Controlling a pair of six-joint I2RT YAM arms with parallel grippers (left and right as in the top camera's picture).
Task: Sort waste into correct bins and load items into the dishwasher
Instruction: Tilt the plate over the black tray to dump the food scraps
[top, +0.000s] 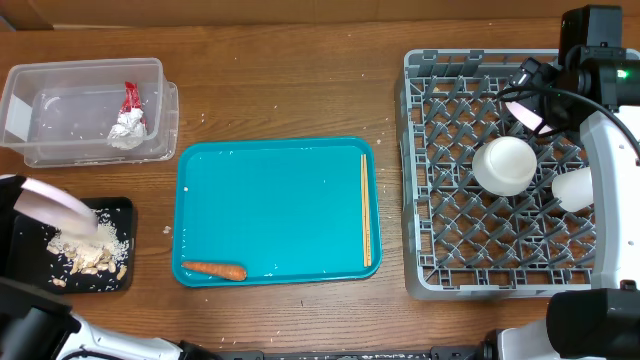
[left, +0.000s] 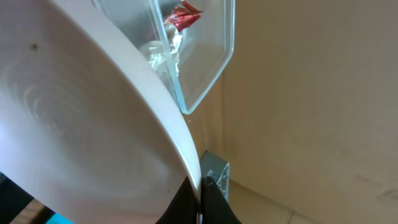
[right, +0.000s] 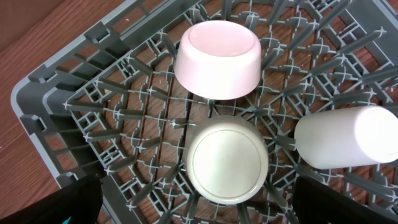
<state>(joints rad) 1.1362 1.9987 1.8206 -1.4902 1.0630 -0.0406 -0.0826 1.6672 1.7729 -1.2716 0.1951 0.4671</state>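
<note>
My left gripper (left: 200, 199) is shut on the rim of a large white plate (top: 50, 203), held tilted over the black tray (top: 122, 210), which holds beige food scraps (top: 92, 255). The clear tub (top: 60, 72) holds a red wrapper (top: 131, 97) and a silvery-white wrapper (top: 126, 130). Chopsticks (top: 366, 210) and an orange carrot piece (top: 213, 270) lie on the teal tray (top: 270, 180). My right gripper (right: 208, 205) is open and empty above the grey dish rack (top: 412, 200), over an upturned small dish (right: 227, 158). An upturned bowl (right: 216, 59) and a cup on its side (right: 351, 144) sit in the rack.
The teal tray lies between the bins on the left and the rack on the right. Bare wooden table (top: 290, 70) runs along the back. Crumbs lie scattered on the table near the black tray. My right arm (top: 615, 150) reaches over the rack's right side.
</note>
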